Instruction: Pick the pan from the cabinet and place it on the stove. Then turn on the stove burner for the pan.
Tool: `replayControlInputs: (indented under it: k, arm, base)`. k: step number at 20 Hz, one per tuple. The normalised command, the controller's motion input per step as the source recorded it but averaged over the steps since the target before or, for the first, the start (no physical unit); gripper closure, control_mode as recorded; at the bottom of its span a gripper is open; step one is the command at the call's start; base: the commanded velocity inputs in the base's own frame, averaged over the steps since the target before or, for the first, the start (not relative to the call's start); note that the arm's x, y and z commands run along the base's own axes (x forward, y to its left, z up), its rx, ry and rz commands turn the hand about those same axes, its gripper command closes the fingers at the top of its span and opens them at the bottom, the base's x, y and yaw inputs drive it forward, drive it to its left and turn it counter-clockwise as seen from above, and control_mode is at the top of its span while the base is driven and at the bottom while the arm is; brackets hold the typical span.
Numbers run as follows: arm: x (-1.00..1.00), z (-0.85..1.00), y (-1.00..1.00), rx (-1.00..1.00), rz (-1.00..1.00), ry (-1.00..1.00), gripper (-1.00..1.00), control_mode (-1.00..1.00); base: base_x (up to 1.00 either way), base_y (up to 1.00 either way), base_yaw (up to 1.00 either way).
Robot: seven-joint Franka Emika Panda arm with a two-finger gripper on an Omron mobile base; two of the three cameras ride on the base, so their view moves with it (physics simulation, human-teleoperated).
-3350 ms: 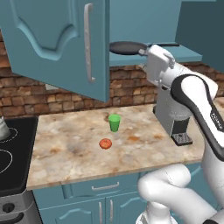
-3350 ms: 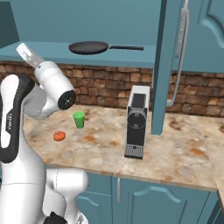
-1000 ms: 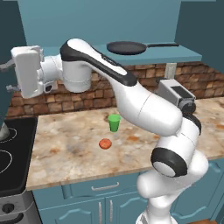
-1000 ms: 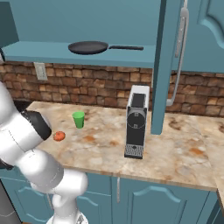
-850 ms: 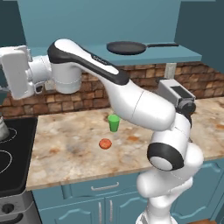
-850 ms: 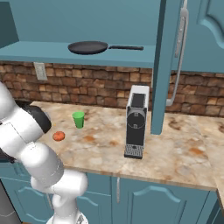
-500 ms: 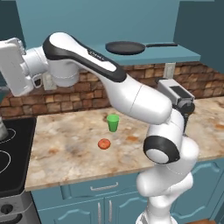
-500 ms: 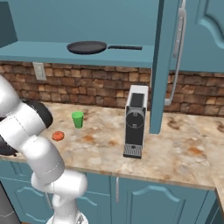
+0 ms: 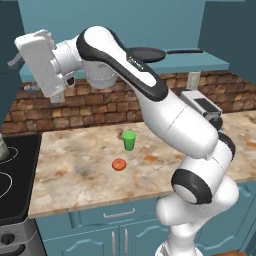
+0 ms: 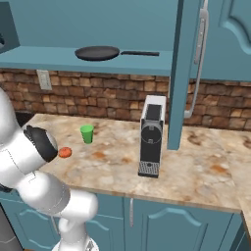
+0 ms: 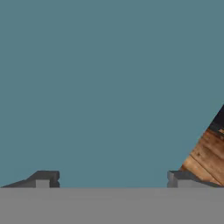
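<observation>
Dark grey and round, the pan (image 10: pixel 97 53) sits on the open shelf of the cabinet (image 10: pixel 188 73), high above the counter. Nothing is touching it. Its bowl is on the left in the right base view, and its long thin black handle runs flat along the shelf toward the open door on the right. So its long line goes side to side, along the shelf edge.

The arm has swung a long way in the last few seconds. A moment ago the hand was close to the pan; now it is far off to the left, up near the other cabinet door above the stove (image 9: pixel 11 175). The gripper (image 11: pixel 113 178) looks straight at flat teal wood, with a bit of brick wall at one side. Its two fingers stand wide apart and hold nothing.

That probably means the door is now pushed out of the way, and the pan is free to reach. The grab is not yet done, so the arm must come back to the shelf.
</observation>
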Motion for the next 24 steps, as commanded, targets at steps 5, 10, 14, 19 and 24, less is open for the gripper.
replayControlInputs:
  k: [5, 10, 14, 19, 24]
  arm:
    - [0.00, 0.00, -0.78, 0.00, -0.35, -0.01, -1.00, -1.00]
    - [0.00, 0.00, -0.82, 0.00, -0.42, 0.00, -1.00, -1.00]
    - [0.01, 0.00, -0.77, 0.00, -0.49, 0.00, -1.00, -1.00]
    - [0.11, 0.00, -0.64, -0.03, -0.55, 0.05, -1.00, -1.00]
    - [0.22, 0.01, -0.56, -0.07, -0.57, 0.11, -1.00, -1.00]
  base:
    - [0.00, 0.00, 0.00]
    - [0.00, 0.00, 0.00]
    - [0.00, 0.00, 0.00]
    - [0.00, 0.00, 0.00]
    - [0.00, 0.00, 0.00]
